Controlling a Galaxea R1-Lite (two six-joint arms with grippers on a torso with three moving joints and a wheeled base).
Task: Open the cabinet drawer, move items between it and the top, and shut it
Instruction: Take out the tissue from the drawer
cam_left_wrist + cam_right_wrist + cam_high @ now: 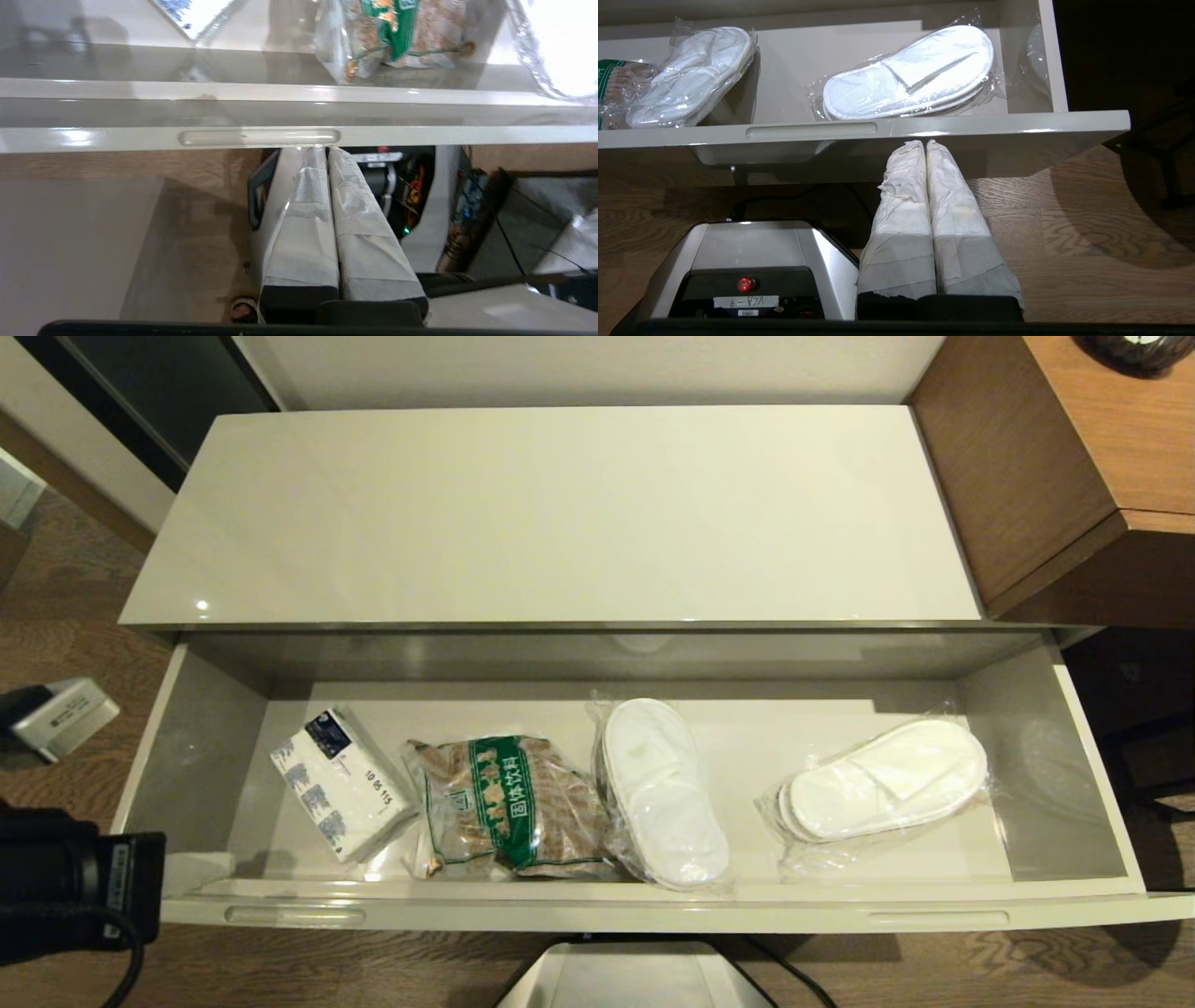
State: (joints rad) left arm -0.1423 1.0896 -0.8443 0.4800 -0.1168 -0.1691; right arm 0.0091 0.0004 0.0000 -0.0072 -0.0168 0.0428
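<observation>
Standing open, the drawer (1064,709) puts the first step behind; the step in hand, as I judge it, is moving an item up to the top (560,513), which is bare. The tissue pack (341,782) lies at the drawer's left end, just beside a brown packet (504,807). One slipper pair (663,793) lies at the middle, overlapping the packet's edge, and a second pair (887,779) lies toward the right, apart from the rest.

The left tool (325,151) is pinched narrow and holds nothing. In its wrist view the tips sit just below the drawer's front edge, close under the left slot (259,137), pointing toward the drawer. In the head view the left arm's dark wrist body shows, low at the left, outside the drawer's corner, with its pale finger over that corner.

The right tool (924,144) is likewise narrow and empty, parked below the front edge near the right slot (811,130).

The next move likely calls for the left arm to rise over the front wall, spread its fingers, and come down on the tissue pack, the nearest item. The pack's slick wrap and the packet close by leave little room.
</observation>
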